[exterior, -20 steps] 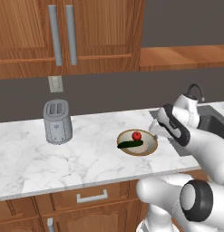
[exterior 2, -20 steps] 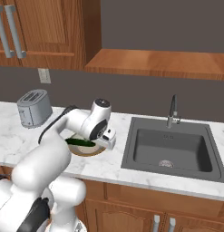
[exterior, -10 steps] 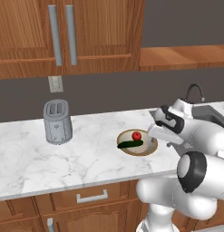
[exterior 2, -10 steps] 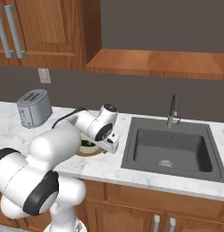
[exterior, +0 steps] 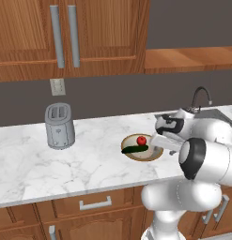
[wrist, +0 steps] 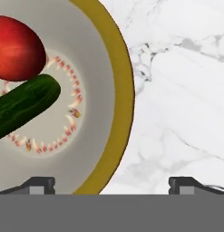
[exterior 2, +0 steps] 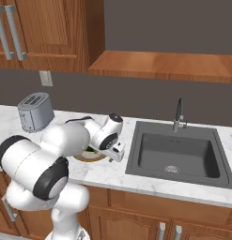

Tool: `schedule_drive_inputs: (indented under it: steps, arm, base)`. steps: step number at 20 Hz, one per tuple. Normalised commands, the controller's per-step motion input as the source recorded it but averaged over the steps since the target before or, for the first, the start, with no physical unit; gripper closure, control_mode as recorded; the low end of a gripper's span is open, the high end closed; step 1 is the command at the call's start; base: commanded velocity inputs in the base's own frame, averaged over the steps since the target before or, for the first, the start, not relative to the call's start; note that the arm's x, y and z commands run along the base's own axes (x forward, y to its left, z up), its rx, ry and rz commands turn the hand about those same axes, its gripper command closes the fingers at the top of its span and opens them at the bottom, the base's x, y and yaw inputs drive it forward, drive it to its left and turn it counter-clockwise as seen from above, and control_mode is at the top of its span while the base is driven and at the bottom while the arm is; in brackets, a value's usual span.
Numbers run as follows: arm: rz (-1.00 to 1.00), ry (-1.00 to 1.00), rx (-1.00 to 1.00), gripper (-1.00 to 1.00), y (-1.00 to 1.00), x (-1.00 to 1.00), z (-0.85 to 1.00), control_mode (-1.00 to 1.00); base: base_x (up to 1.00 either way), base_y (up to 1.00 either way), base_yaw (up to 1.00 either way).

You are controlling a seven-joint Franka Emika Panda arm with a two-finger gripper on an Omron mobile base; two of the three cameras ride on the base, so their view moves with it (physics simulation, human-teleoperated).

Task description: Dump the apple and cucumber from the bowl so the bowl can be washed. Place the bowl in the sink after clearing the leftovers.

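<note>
The gripper (wrist: 111, 183) is spread wide and empty, straddling the tan rim of the shallow round bowl (wrist: 118, 86) on the marble worktop (wrist: 177, 90). Glossy red apple (wrist: 16, 47) and dark green cucumber (wrist: 22, 106) lie inside, both cut off at the frame edge

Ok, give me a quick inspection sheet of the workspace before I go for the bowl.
Surface: white marbled counter, nothing spilled that I can see.
Job's things: bowl sits on the counter left of the sink; apple and cucumber lie inside it, side by side. The sink basin holds nothing that I can see.
Clutter: toaster at the back of the counter, well apart from the bowl.
End effector: end effector is open, astride the bowl's rim, holding nothing.
Cables: nothing seen.
Surroundings: wooden cabinets above, faucet behind the sink, wall outlet above the toaster.
</note>
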Motion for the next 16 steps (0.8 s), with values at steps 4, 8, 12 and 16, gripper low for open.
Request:
schedule_drive_inputs:
  steps: [4, 8, 12, 16]
  arm:
    - [0.00, 0.00, 0.00, -1.00, 0.00, 0.33, -0.28, -1.00]
    - [0.00, 0.00, 0.00, -1.00, 0.00, 0.20, -0.23, -1.00]
    - [0.00, 0.00, 0.00, -1.00, 0.00, 0.13, -0.22, -1.00]
    - [0.00, -0.01, 0.00, 1.00, 0.01, 0.14, -0.07, -1.00]
  base:
    - [0.00, 0.00, 0.00]
    - [0.00, 0.00, 0.00]
    - [0.00, 0.00, 0.00]
    - [0.00, 0.00, 0.00]
